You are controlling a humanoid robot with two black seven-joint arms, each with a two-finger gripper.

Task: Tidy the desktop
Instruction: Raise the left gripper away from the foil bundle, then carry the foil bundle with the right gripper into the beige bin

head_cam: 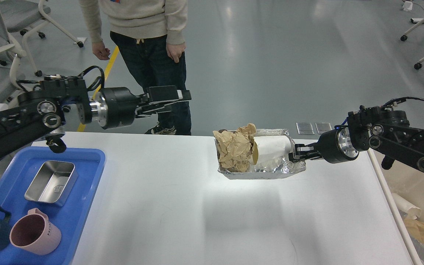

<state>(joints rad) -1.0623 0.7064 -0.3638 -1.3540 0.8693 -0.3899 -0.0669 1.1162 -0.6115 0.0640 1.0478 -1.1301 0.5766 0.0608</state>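
Right tool (296,152): you see it clamped on the rim of the foil tray (271,170), lifted above the tabletop (182,206).
Foil tray load: crumpled brown paper (234,149), tipped white cup (272,147).
Left tool (171,99): fingers parted, nothing held, over the far left edge.
Blue tray (83,217): near left, with steel tin (52,182), pink mug (33,232).

White desktop (197,206), blue tray (83,206), pink mug (35,235), silver foil container (271,171)

White desktop (204,221); blue tray (83,206) at left.
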